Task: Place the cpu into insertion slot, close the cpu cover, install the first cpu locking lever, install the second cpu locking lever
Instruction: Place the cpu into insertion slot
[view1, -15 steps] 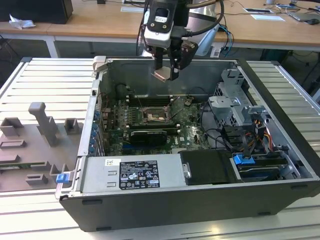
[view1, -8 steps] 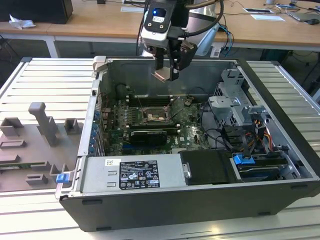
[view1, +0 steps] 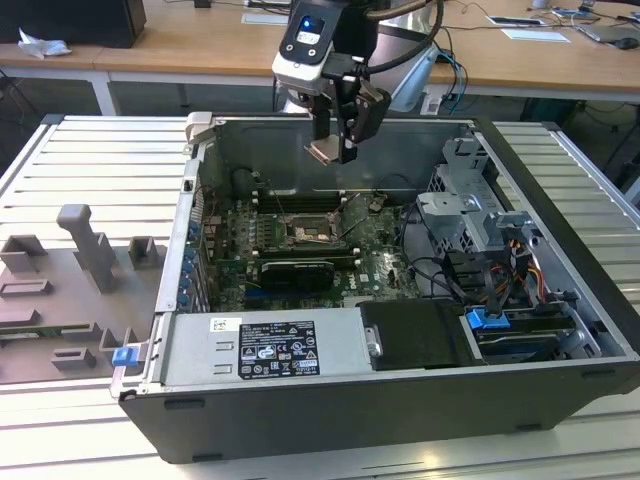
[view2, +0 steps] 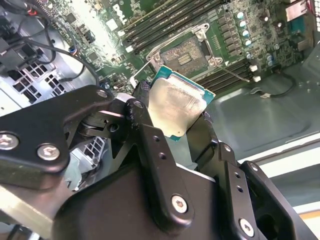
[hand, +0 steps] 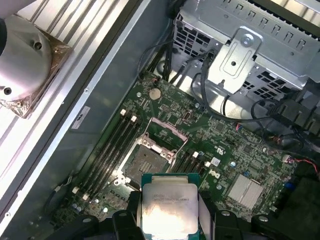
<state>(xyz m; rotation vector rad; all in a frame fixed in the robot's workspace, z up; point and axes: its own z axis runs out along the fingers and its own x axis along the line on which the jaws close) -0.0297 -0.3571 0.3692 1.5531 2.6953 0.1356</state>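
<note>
My gripper (view1: 336, 150) hangs above the open computer case (view1: 330, 400), shut on the cpu (view1: 324, 151), a flat square chip with a pale silver face. In both wrist views the cpu (view2: 177, 107) (hand: 169, 207) sits clamped by its edges between the black fingers (view2: 142, 102). Below it on the green motherboard lies the open insertion slot (view1: 310, 235) (view2: 187, 52) (hand: 145, 162). The cpu cover (hand: 169, 127) stands raised at the slot's right edge in the exterior view. A thin wire lever (view2: 234, 74) sticks out beside the slot.
Rows of memory slots (hand: 112, 145) flank the slot. A black card (view1: 300, 270) lies in front of it, and a silver drive cage (view1: 470, 210) with loose cables stands at the exterior view's right. The power supply (view1: 270, 345) fills the near side. Grey fixtures (view1: 90, 250) sit outside the case.
</note>
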